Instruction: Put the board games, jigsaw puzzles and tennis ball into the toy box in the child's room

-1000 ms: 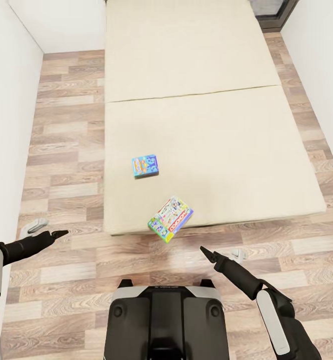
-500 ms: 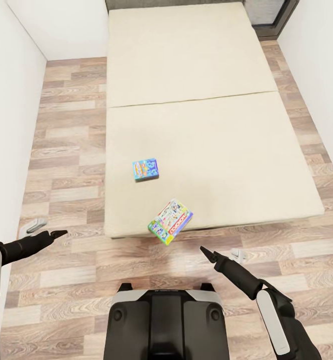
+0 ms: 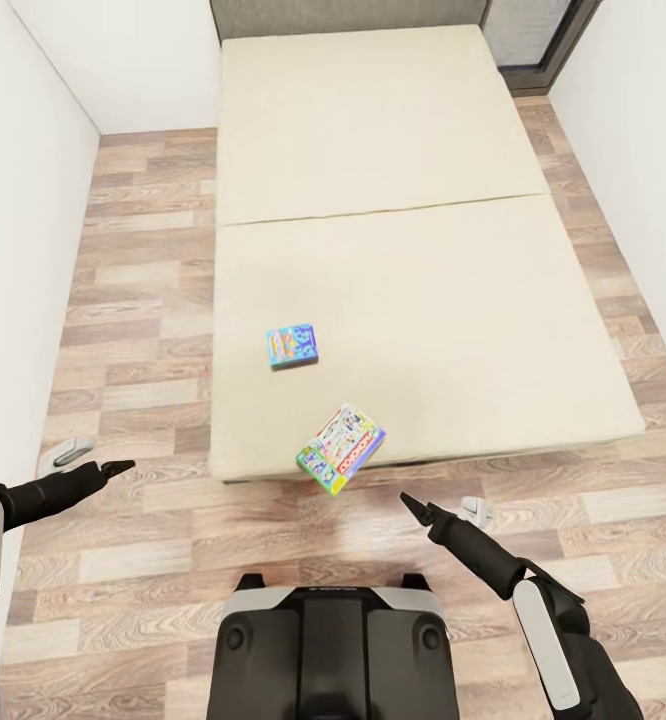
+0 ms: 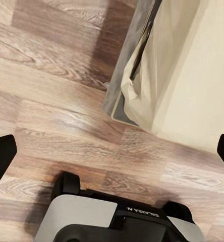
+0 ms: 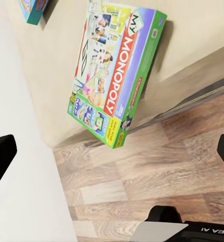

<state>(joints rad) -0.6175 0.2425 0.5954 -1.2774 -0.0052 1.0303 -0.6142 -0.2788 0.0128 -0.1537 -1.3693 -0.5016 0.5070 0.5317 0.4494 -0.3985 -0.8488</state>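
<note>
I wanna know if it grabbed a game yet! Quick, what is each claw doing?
Left claw: open, holding nothing.
Right claw: open, holding nothing. Both board games lie on the bed.

Two board games on beige bed

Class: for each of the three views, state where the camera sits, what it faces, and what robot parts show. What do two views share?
Head: high, looking down at bed, both pincers, base.
Left wrist: faces floor, bed corner, base.
Right wrist: faces Monopoly box overhanging bed edge.
Shared: Monopoly box, blue box in head and right wrist.
</note>
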